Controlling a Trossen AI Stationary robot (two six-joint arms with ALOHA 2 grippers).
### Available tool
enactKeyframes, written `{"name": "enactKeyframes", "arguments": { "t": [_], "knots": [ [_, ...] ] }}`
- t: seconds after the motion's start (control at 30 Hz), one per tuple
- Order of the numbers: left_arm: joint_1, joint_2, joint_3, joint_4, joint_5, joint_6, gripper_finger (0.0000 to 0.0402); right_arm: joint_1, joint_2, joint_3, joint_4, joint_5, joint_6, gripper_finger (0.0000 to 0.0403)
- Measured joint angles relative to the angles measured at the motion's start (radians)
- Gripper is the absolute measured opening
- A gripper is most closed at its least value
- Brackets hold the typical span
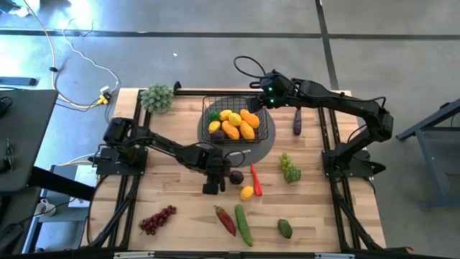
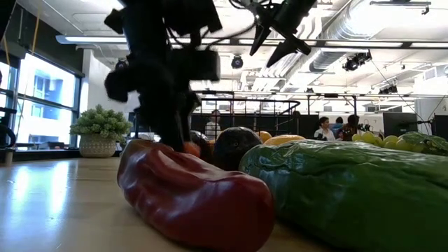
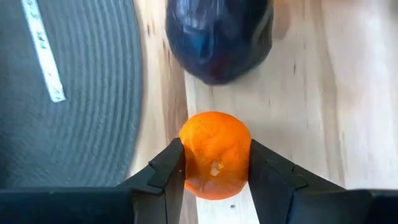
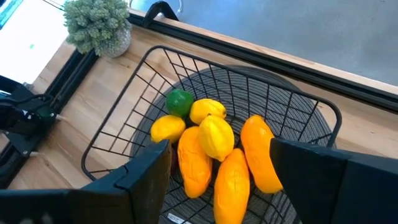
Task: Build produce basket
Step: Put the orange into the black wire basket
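The black wire basket [image 1: 237,119] stands on a grey round disc [image 1: 262,144] and holds lemons, mangoes and a green fruit [image 4: 180,101]. My left gripper [image 1: 221,175] is near the table's middle, just in front of the disc, shut on a small orange fruit [image 3: 214,152]. A dark purple round fruit [image 3: 217,37] lies on the wood just to the right of it. My right gripper [image 4: 217,180] hangs open above the basket with nothing between its fingers. Other produce lies loose on the table: a lemon [image 1: 246,192], a red chilli [image 1: 256,180] and green grapes [image 1: 290,167]. My left gripper pinches the small orange fruit between its two fingers, one finger [image 3: 168,171] on each of the fruit's opposite sides [image 3: 189,155]. The fingers come steeply from above. Whether the fruit is clear of the wood, I cannot tell.
A red pepper [image 1: 224,219], a cucumber [image 1: 244,224], an avocado [image 1: 285,228] and purple grapes [image 1: 157,219] lie along the near edge. An aubergine [image 1: 297,122] lies right of the disc. A pale green leafy bunch [image 1: 157,98] stands at the far left corner.
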Motion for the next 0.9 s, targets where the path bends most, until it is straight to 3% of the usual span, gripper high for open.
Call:
{"name": "enactKeyframes", "arguments": {
  "t": [0.5, 0.9],
  "knots": [
    [0.041, -0.228, 0.000, -0.050, -0.049, 0.023, 0.0129, 0.000, 0.000, 0.000, -0.016, 0.012, 0.036, 0.0255],
    [0.160, -0.453, 0.000, -0.050, -0.144, 0.132, 0.0129, 0.000, 0.000, 0.000, -0.023, 0.042, 0.071, 0.0255]
  ]
}}
